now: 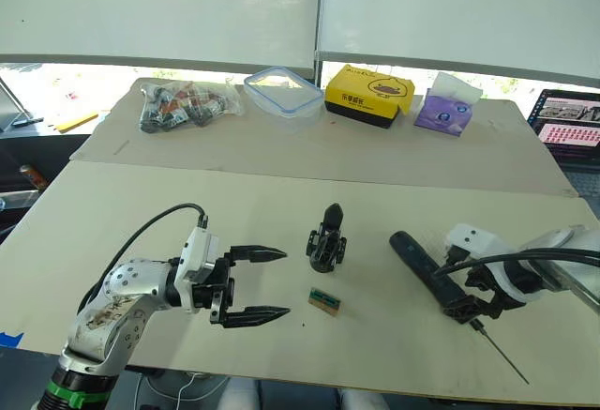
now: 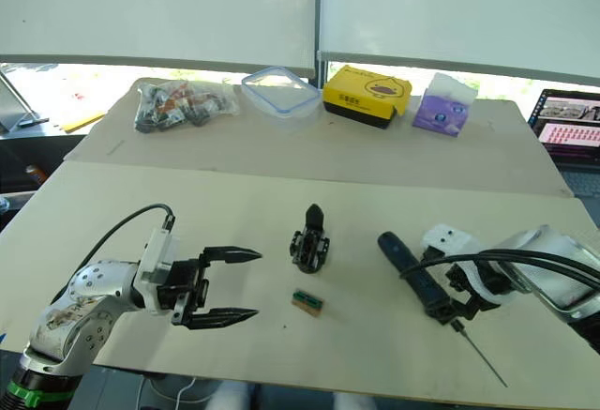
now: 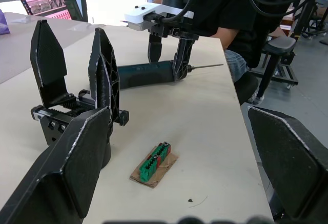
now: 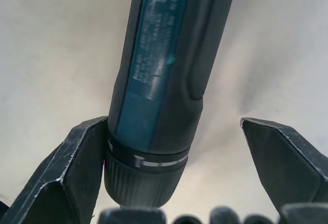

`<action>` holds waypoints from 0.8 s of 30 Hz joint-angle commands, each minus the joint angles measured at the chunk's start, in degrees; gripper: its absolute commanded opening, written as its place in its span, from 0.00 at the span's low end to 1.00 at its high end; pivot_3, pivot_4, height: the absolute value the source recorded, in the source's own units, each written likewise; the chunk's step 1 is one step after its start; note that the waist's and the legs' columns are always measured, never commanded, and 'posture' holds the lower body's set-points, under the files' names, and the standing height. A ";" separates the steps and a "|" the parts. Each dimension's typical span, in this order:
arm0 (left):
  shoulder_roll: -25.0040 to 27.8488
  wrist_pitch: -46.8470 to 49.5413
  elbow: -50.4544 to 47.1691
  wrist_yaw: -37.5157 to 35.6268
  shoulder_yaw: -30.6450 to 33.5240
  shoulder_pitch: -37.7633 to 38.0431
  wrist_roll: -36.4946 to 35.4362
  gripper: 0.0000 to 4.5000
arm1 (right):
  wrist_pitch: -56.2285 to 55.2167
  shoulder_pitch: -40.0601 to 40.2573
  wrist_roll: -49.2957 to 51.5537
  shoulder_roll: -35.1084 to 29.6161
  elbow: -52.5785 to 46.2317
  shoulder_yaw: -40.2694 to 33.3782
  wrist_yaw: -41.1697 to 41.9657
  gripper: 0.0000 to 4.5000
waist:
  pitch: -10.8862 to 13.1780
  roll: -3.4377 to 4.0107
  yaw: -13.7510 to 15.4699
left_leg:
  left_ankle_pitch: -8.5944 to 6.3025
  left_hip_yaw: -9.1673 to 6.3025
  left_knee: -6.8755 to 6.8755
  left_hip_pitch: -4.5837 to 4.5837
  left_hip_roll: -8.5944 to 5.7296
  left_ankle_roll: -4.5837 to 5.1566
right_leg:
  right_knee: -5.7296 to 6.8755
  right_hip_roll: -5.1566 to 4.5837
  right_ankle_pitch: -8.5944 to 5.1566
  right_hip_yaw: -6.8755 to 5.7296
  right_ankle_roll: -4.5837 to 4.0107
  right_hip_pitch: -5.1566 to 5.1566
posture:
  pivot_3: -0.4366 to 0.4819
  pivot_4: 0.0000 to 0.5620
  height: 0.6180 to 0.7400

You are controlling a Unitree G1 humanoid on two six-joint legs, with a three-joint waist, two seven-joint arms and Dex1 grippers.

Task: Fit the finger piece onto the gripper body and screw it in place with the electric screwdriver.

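left gripper [image 1: 253,284] held open, empty, left of the gripper body [image 1: 326,239] | gripper body upright mid-table, rigid, judged best taken at its round base | right gripper [image 4: 169,183] spread around the electric screwdriver [image 1: 427,266], lying right; smooth, likely heavy, best gripped mid-barrel | finger piece not made out

Both hands [image 1: 273,284] [image 4: 171,183] spread wide.

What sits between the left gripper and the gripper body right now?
Nothing visible. The left gripper hangs open beside the gripper body, with bare table between. The small green block lies nearer the table's front edge, off that line.
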 commanded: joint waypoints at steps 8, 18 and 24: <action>-0.23 -2.08 -2.66 -0.52 -1.05 0.47 0.63 1.00 | 3.54 -4.92 -4.22 1.38 1.08 6.19 1.81 1.00 | 0.00 0.00 0.02 | 0.00 0.01 0.00 -0.07 0.00 0.00 | 0.08 0.00 0.01 0.00 0.00 -0.13 | 0.48 0.27 1.00; 0.39 -2.95 -2.55 -0.82 -1.38 1.05 0.63 1.00 | 2.54 -0.55 -4.74 -0.65 1.22 4.00 2.04 0.43 | -0.05 -0.09 0.37 | 0.00 -0.01 0.02 -0.06 0.00 0.00 | 0.07 0.00 -0.01 -0.02 0.01 -0.14 | 0.48 0.27 1.00; 1.67 -3.31 -1.49 -1.99 -0.34 1.34 0.52 1.00 | -0.60 4.78 -0.02 -0.98 5.07 -13.38 4.11 0.42 | -0.04 -0.08 0.52 | 0.00 0.01 0.03 -0.10 0.00 0.00 | 0.08 0.00 0.00 0.00 0.02 -0.09 | 0.48 0.27 1.00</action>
